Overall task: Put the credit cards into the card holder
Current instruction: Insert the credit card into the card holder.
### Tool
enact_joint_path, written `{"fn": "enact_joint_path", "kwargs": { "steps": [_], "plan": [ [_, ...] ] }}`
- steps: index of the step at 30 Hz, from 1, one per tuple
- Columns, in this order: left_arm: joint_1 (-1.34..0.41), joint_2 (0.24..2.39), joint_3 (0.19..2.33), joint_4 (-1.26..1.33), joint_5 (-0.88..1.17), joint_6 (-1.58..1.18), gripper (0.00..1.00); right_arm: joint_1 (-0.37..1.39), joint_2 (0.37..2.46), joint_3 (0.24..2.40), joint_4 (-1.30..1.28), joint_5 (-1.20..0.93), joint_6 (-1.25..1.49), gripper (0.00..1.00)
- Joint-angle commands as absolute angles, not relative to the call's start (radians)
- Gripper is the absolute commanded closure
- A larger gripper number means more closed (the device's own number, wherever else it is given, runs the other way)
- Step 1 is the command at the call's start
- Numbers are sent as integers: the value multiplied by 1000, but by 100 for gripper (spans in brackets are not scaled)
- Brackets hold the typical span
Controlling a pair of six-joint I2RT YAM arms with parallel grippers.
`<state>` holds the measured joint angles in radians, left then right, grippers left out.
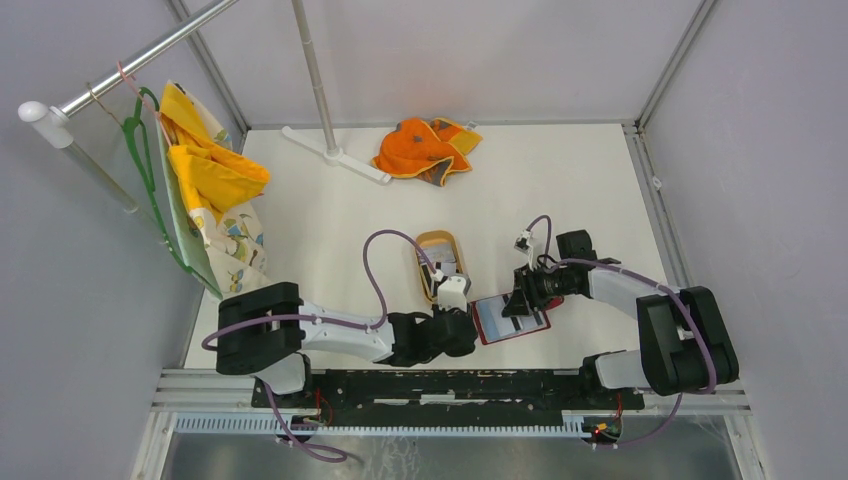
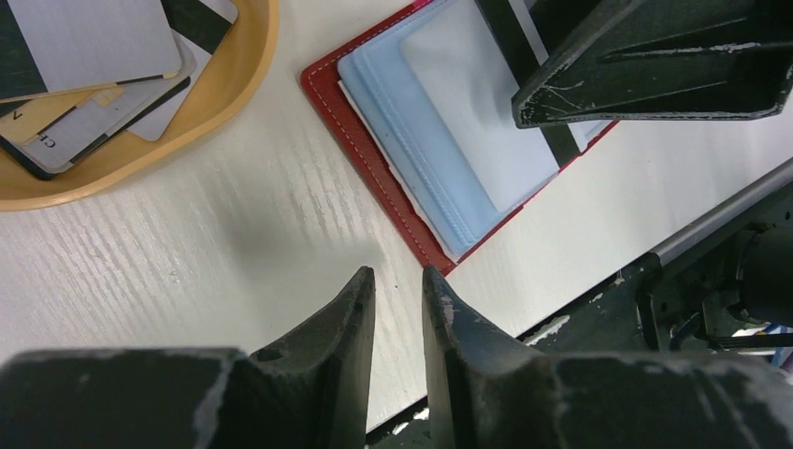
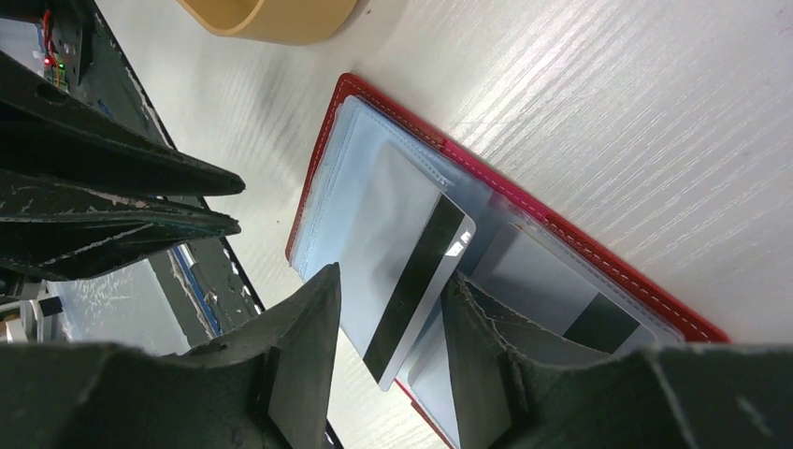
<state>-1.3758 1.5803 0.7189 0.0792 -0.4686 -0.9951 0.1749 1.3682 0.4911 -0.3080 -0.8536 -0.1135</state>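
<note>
The red card holder (image 1: pixel 498 322) lies open on the table, pale blue sleeves up; it also shows in the left wrist view (image 2: pixel 411 131) and the right wrist view (image 3: pixel 598 271). A grey card with a black stripe (image 3: pixel 411 281) lies partway in a sleeve and sticks out over the holder's edge. Another card (image 3: pixel 552 281) sits fully in the neighbouring sleeve. My right gripper (image 1: pixel 518 303) (image 3: pixel 395 276) hovers open just above the striped card, not gripping it. My left gripper (image 1: pixel 468 330) (image 2: pixel 398 274) is empty, open by a narrow gap, by the holder's near-left corner. Several cards (image 1: pixel 445 262) (image 2: pixel 93 37) lie in the tan tray.
The tan oval tray (image 1: pixel 421 262) (image 2: pixel 215 103) (image 3: pixel 271 19) stands just behind and left of the holder. An orange cloth (image 1: pixel 425 148) and a white stand foot (image 1: pixel 335 155) lie at the back. Yellow clothes (image 1: pixel 205 170) hang at the left. The black base rail (image 1: pixel 450 385) runs along the front edge.
</note>
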Motion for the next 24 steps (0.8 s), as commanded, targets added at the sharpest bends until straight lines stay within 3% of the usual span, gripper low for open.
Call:
{"fn": "enact_joint_path", "kwargs": {
  "steps": [1, 11, 24],
  "plan": [
    [-1368, 1592, 746, 99, -495, -973, 69, 178, 1354, 531, -336, -826, -173, 50],
    [-1351, 1670, 787, 137, -465, -945, 79, 205, 1341, 523, -346, -808, -189, 49],
    [-1333, 1758, 810, 213, -403, -946, 82, 305, 1312, 509, -309, -751, -185, 48]
  ]
}}
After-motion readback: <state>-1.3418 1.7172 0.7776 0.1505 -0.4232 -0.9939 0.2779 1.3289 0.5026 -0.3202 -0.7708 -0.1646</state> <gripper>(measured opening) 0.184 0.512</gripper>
